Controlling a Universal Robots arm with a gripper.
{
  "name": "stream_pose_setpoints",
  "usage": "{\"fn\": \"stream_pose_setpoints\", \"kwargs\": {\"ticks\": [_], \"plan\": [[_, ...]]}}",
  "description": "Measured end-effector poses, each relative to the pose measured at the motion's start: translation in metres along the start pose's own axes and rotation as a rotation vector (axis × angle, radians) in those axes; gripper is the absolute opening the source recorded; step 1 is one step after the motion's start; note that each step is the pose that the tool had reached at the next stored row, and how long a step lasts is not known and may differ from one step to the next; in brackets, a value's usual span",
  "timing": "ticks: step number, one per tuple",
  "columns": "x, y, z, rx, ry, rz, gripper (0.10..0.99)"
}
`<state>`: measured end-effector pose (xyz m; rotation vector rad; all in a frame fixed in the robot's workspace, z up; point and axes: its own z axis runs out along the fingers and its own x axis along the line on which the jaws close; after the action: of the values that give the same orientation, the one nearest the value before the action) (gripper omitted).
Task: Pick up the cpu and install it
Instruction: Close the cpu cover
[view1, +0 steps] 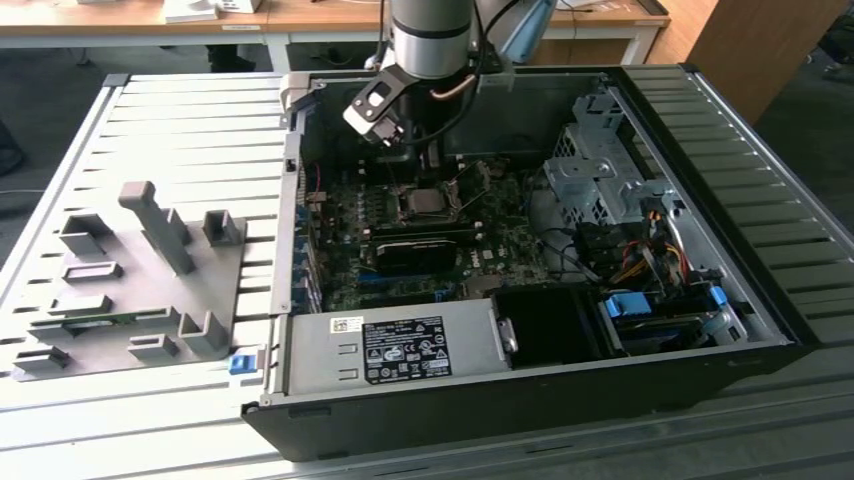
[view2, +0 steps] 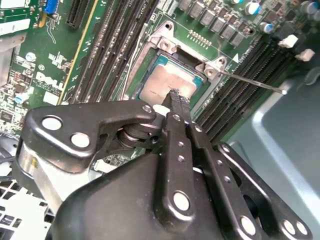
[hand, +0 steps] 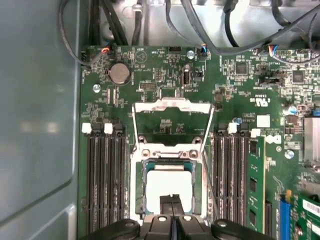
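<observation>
Where the arm reaches down, a slatted bench (view1: 160, 130) carries an open black case (view1: 534, 410), with a grey fixture (view1: 134, 290) beside it on the exterior view's left. A green motherboard (hand: 165, 75) lies flat in the case. The socket (hand: 136, 185) is open, its frame (hand: 170, 106) swung back. The cpu (hand: 167, 185) is seated flat in the socket, silvery top up. The pincer (view2: 176, 96) is directly over the cpu, tips together and gripping nothing. Whether the tips touch the chip's top cannot be told.
</observation>
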<state>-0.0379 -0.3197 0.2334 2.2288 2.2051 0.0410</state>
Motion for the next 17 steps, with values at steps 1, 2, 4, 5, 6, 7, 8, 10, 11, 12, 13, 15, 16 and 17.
{"fn": "stream_pose_setpoints", "kwargs": {"ticks": [1,2,4,5,6,7,8,10,11,12,13,15,16,17], "plan": [[0.0,-0.0003,-0.0031,0.0,0.0005,0.0,0.106],[0.0001,-0.0002,-0.0071,0.0,0.0005,0.0,0.106],[0.0002,-0.0002,-0.0134,0.0,0.0013,0.0,0.106],[0.0002,-0.0001,-0.0173,0.0,0.0016,0.0,0.106],[0.0003,0.0,-0.0216,0.0,0.0018,0.0,0.106],[0.0004,0.0,-0.0261,0.001,0.0019,0.0,0.106],[0.0004,0.0001,-0.0306,0.001,0.0017,0.0,0.106],[0.0006,0.0003,-0.0382,0.001,0.0022,0.0,0.106],[0.0006,0.0004,-0.0403,0.002,0.0022,0.0,0.106],[-0.0001,0.0004,-0.0406,0.002,0.0028,0.0,0.106],[-0.001,0.0004,-0.0406,0.002,0.0034,0.0,0.106],[-0.003,0.0004,-0.0406,0.002,0.0035,0.0,0.106],[-0.0043,0.0004,-0.0406,0.002,0.0034,0.0,0.106],[-0.0058,0.0004,-0.0407,0.002,0.0034,0.0,0.106]]}}
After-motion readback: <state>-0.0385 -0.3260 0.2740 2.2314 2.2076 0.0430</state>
